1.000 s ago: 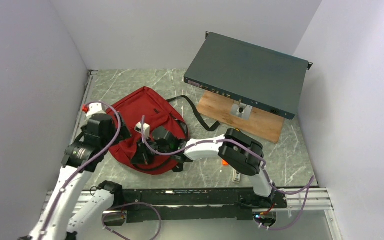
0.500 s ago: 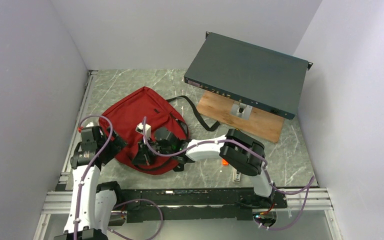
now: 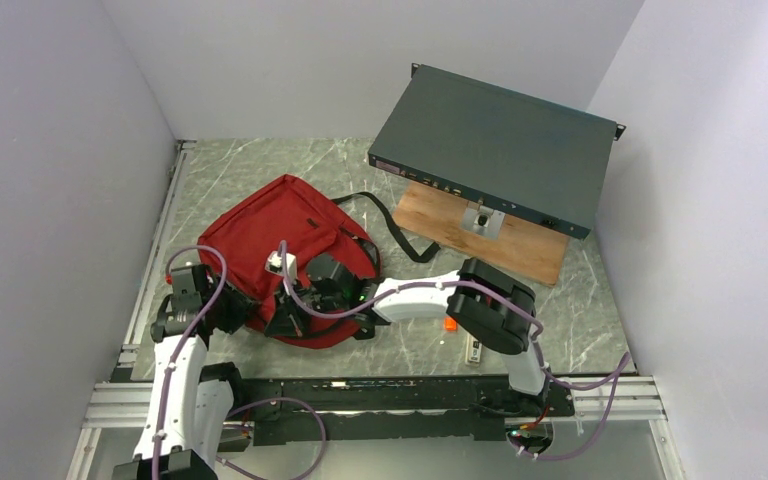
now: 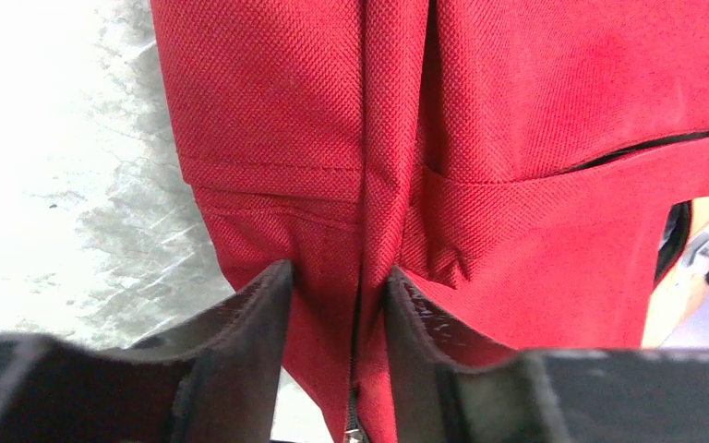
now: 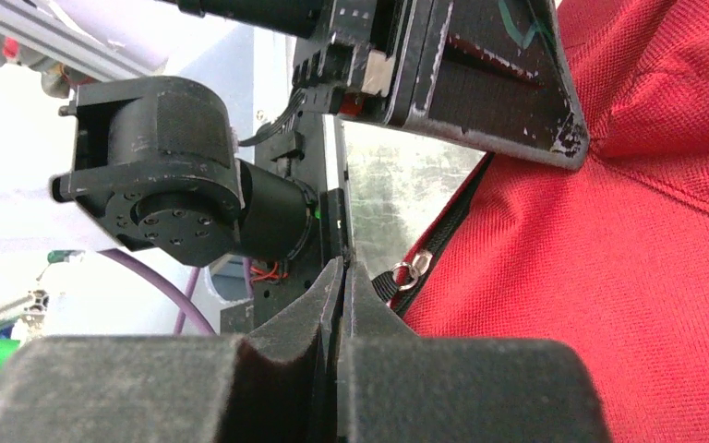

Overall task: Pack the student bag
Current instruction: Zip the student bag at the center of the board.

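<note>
At the student bag's near-left corner: left gripper half open, astride the zip seam, pads against red fabric on both sides; can't tell if the pinch bites. Seam runs straight away from the jaws, so they cross it square. Right gripper at the bag's near edge: closed tight, nothing visibly held, zip pull just beside. Teal metal box sits beyond the bag's far-right side.

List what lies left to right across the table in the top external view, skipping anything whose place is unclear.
student bag → black strap → teal metal box
</note>
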Controlling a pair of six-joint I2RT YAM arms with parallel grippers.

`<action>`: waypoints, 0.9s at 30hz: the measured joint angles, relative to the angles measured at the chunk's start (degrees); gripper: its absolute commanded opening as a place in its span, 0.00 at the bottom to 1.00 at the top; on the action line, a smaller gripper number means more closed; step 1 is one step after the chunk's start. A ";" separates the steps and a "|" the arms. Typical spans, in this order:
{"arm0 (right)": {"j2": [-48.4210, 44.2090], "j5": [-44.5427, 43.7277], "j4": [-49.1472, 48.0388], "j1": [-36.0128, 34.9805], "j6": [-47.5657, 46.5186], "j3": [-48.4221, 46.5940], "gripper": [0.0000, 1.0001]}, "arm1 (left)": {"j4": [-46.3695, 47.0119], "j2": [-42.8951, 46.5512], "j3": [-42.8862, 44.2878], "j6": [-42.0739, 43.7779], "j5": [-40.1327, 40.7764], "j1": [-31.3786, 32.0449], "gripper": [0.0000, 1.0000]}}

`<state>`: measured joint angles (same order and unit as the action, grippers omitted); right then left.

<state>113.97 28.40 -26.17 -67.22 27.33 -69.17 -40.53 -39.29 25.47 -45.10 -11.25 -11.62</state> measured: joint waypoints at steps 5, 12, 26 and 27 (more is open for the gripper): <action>-1.77 -1.09 4.07 -1.01 -2.69 -0.22 0.00 | 0.31 1.70 0.00 -1.64 1.05 -0.15 0.20; -9.53 -5.57 9.03 -2.91 -5.40 1.90 0.00 | 0.50 1.60 0.00 -2.58 1.68 -0.81 0.11; -32.50 -21.35 14.62 -5.27 -5.05 24.00 0.00 | -1.11 0.31 0.04 -2.34 -0.46 -4.94 0.12; -33.79 -22.43 14.86 -5.27 -4.70 24.74 0.00 | -1.22 0.33 0.09 -2.34 -0.46 -5.11 0.21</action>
<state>80.18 5.98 -11.31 -72.49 22.63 -44.42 -41.76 -38.96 25.56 -47.44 -11.70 -16.73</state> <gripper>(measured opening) 0.008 0.097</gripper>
